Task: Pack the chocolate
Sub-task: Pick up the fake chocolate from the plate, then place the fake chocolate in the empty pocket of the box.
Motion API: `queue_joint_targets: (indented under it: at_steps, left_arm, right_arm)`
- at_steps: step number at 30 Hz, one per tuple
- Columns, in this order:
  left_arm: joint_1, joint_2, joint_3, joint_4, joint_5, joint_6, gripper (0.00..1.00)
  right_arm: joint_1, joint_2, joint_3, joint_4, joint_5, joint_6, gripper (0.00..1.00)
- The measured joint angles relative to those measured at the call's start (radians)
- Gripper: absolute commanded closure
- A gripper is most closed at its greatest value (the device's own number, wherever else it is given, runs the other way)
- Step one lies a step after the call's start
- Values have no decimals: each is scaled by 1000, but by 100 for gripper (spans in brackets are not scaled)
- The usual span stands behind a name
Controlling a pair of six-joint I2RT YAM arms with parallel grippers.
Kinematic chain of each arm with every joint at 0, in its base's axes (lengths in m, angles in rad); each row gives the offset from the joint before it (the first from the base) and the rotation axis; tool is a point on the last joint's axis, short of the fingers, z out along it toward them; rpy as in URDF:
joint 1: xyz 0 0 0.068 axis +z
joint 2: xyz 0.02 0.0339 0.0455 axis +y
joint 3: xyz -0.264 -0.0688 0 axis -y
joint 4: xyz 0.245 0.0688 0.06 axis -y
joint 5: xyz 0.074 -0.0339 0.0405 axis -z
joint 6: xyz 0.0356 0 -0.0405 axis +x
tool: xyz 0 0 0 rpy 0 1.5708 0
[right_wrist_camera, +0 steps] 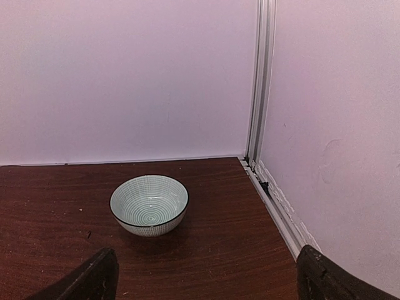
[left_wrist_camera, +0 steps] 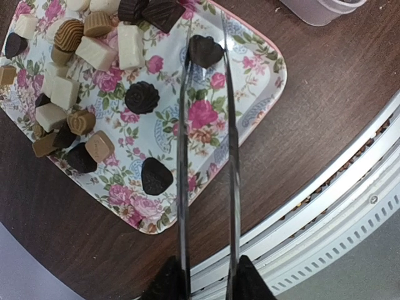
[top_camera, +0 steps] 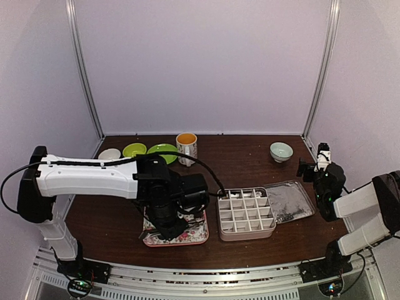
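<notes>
Left arm [top_camera: 94,177] reaches rightward, wrist turned down over the pink-floral rectangular tray [left_wrist_camera: 262,81]. The left gripper [left_wrist_camera: 207,280] is clamped on long metal tongs [left_wrist_camera: 183,187], whose tips pinch a dark heart-shaped chocolate [left_wrist_camera: 205,50]. Other brown, tan and white chocolates [left_wrist_camera: 75,62] lie on the tray beside the white gridded box [top_camera: 245,214]; the right gripper [right_wrist_camera: 209,278] hangs spread wide, facing a striped teal bowl [right_wrist_camera: 149,204].

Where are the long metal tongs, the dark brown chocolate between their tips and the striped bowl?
Long metal tongs [left_wrist_camera: 182,187]: left wrist view, middle of one arm.
Dark brown chocolate [left_wrist_camera: 205,51]: left wrist view, top face.
Striped bowl [right_wrist_camera: 149,209]: right wrist view, inner bottom.
</notes>
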Motion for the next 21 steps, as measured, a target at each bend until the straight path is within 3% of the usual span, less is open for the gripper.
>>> queue_joint_targets:
  at_steps: [13, 21]
  left_arm:
    - [0, -58, 35, -25, -79, -24, 72]
    - [0, -134, 47, 133, -113, -10, 72]
  right_arm:
    - [0, 0, 0, 0, 0, 0, 0]
    - [0, 0, 0, 0, 0, 0, 0]
